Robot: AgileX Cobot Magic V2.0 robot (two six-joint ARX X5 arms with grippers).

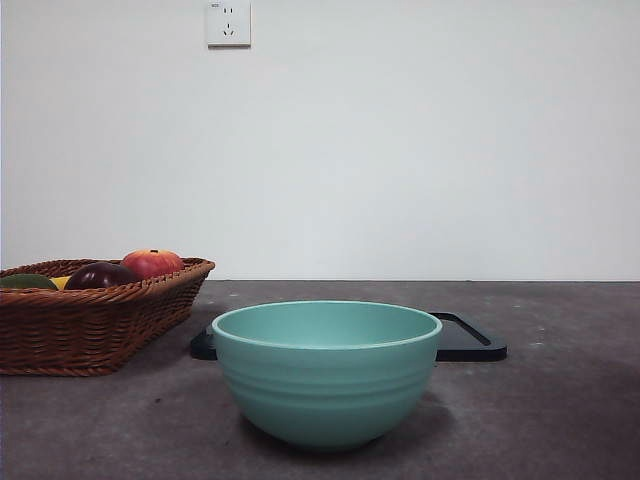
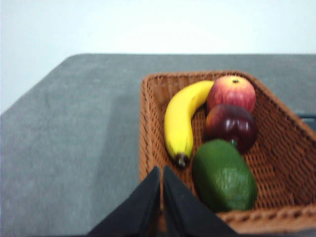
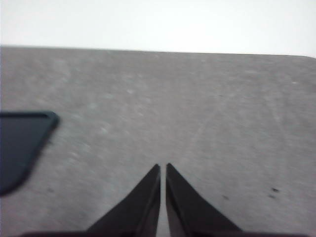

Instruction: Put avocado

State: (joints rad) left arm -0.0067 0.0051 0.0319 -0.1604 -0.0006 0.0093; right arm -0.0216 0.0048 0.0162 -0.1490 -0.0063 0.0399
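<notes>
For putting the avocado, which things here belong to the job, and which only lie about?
Job: avocado, in the wicker basket; left gripper, shut, near it.
Lying about: banana, red apple, purple fruit, teal bowl, black tray, right gripper.

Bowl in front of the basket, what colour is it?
Plain teal bowl; front view shows it best.

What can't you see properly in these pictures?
- Avocado: in the front view the basket wall hides all but a green sliver.
- Banana: front view shows only a yellow speck behind the purple fruit.
- Black tray: front view, the bowl hides its middle; the right wrist view's edge cuts it off.
- Bowl's inside: hidden by its rim.
</notes>
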